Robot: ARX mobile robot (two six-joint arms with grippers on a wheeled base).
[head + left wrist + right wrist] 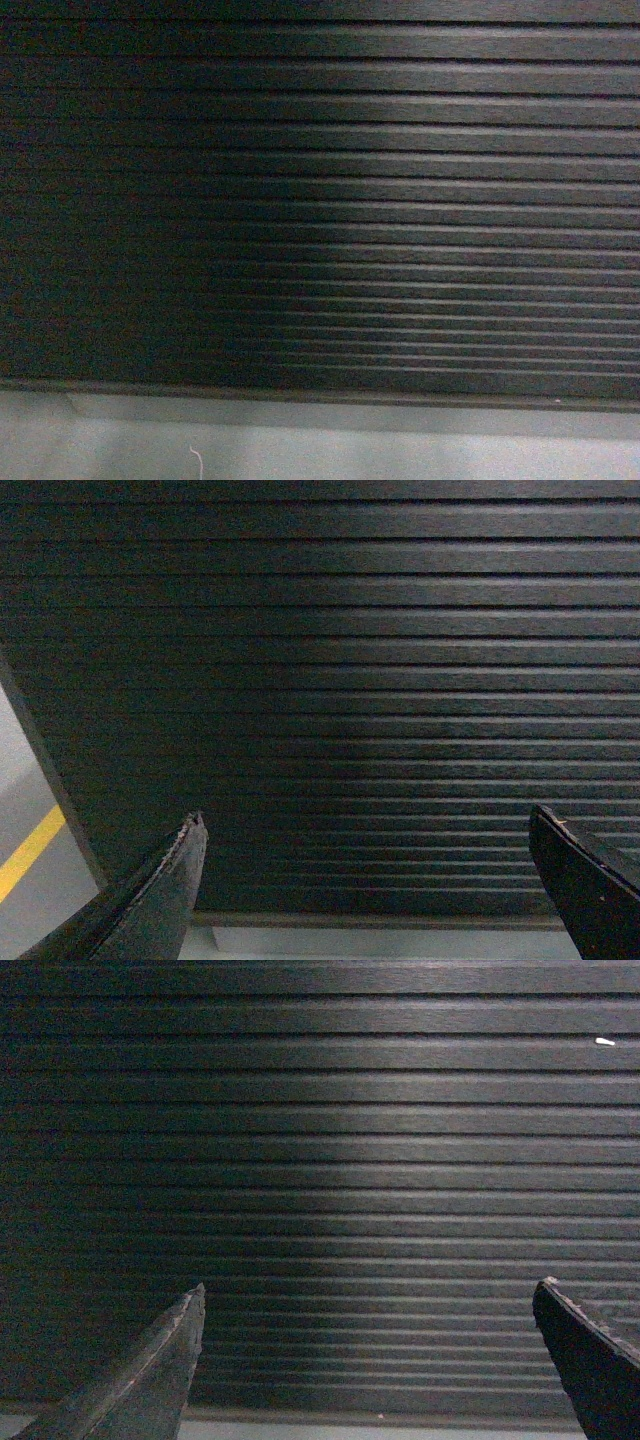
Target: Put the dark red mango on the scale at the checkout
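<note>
- Ribbed dark front of the checkout [320, 200] fills all views, grey floor [300, 450] below it.
- Left gripper [365, 880]: fingers [165, 895] wide apart, holding nothing.
- Right gripper [370, 1360]: fingers [160, 1375] wide apart, holding nothing.
- Mango and scale: not in view.

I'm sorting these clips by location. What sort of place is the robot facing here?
Probably a shop or service counter indoors, seen from very close. All three views are filled by a dark, horizontally ribbed front panel above a pale grey floor, and a yellow floor line shows at the left wrist view's edge.
</note>
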